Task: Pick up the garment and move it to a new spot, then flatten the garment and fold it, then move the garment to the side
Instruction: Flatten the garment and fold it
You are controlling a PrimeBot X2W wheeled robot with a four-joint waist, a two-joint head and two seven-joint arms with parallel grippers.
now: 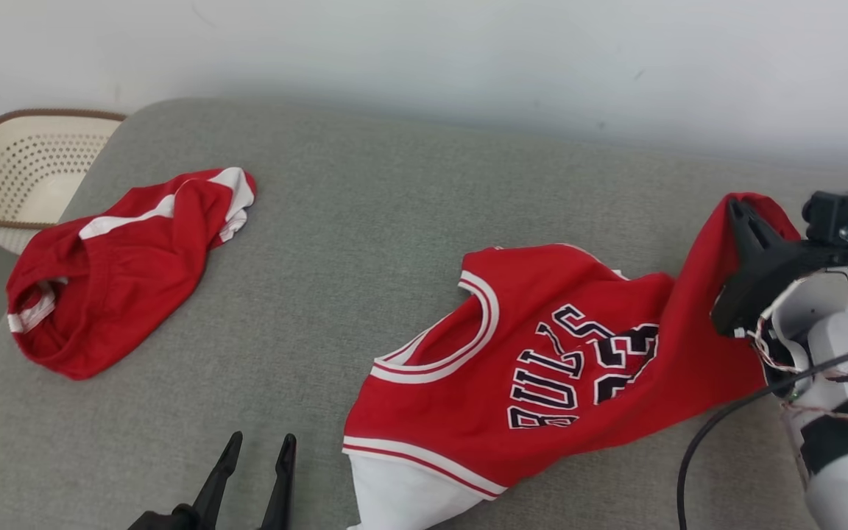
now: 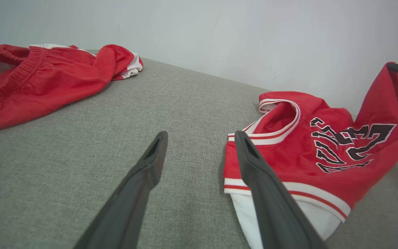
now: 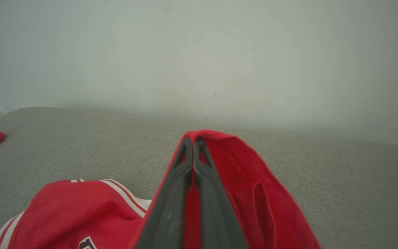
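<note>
The garment, a red jersey [image 1: 542, 353] with white sleeves, white trim and dark lettering, lies crumpled on the right of the grey cushion [image 1: 365, 213]. Its right-hand edge is raised off the surface by my right gripper [image 1: 736, 210], which is shut on the red cloth. In the right wrist view the closed fingers [image 3: 192, 141] pinch a fold of the jersey [image 3: 244, 180]. My left gripper [image 1: 262, 442] stands open near the front edge, left of the jersey and apart from it. From the left wrist, its open fingers [image 2: 200, 136] frame bare cushion, with the jersey [image 2: 323, 145] just to the right.
A second red garment with white stripes [image 1: 122, 265] lies bunched at the cushion's left. A cream perforated basket [image 1: 19, 169] stands beyond the left edge. A pale wall [image 1: 468, 51] runs close behind the cushion. Bare grey fabric spans the middle.
</note>
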